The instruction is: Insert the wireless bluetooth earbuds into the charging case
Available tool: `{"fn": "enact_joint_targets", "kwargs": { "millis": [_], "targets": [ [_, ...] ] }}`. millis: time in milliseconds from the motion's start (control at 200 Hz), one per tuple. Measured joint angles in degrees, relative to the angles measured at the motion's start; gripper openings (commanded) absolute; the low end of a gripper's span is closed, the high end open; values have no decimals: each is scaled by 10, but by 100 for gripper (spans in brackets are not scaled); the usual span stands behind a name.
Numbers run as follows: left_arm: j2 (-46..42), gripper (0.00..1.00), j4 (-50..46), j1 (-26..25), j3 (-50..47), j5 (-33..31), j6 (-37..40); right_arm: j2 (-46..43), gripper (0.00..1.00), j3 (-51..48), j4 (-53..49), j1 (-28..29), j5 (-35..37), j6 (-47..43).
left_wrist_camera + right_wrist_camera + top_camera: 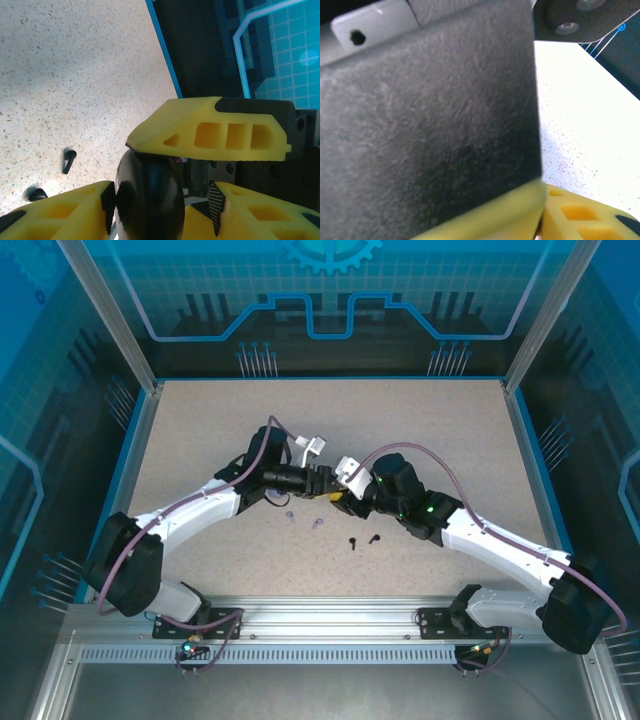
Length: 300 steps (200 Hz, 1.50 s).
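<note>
The charging case (147,200), a glossy black disc, hangs above the table where the two arms meet. My left gripper (318,481) stands around it: one pad touches the case, the other pad (215,205) is apart from it, so the gripper is open. A yellow finger (210,132) of my right gripper (338,496) presses on the case's upper edge; its other finger is hidden. Two black earbuds (353,542) (376,538) and two lilac earbuds (289,515) (316,524) lie on the table just in front of the grippers. Pink earbuds are out of view.
The speckled table (200,440) has a blue raised rim (140,430) and transparent walls around it. In the right wrist view a dark grey surface (430,125) stands very close in front of my blurred yellow finger (485,220).
</note>
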Motion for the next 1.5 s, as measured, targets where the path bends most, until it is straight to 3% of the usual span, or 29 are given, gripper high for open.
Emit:
{"fn": "enact_joint_targets", "kwargs": {
  "millis": [145,250,420,490,875,1036,1206,1501],
  "targets": [
    [1,36,-14,1,2,-2,14,0,48,0,0,-4,-9,0],
    [1,34,-20,1,2,-2,25,0,54,0,-3,-12,-26,3],
    [-3,32,-19,-3,5,2,41,-2,90,7,-30,-41,-65,19],
    [-13,31,-19,-3,5,2,52,-9,100,8,-49,-60,-88,24],
    [-108,26,26,-3,-9,-48,145,-97,99,-4,-69,-191,-343,84],
    [-151,21,97,-3,-60,-51,174,-87,91,4,-70,-195,-436,96],
    [-174,18,138,-3,-91,-45,208,-45,82,74,-93,-196,-515,85],
    [-210,15,172,-6,-105,-32,265,7,75,145,-136,-185,-565,49]
  ]
}}
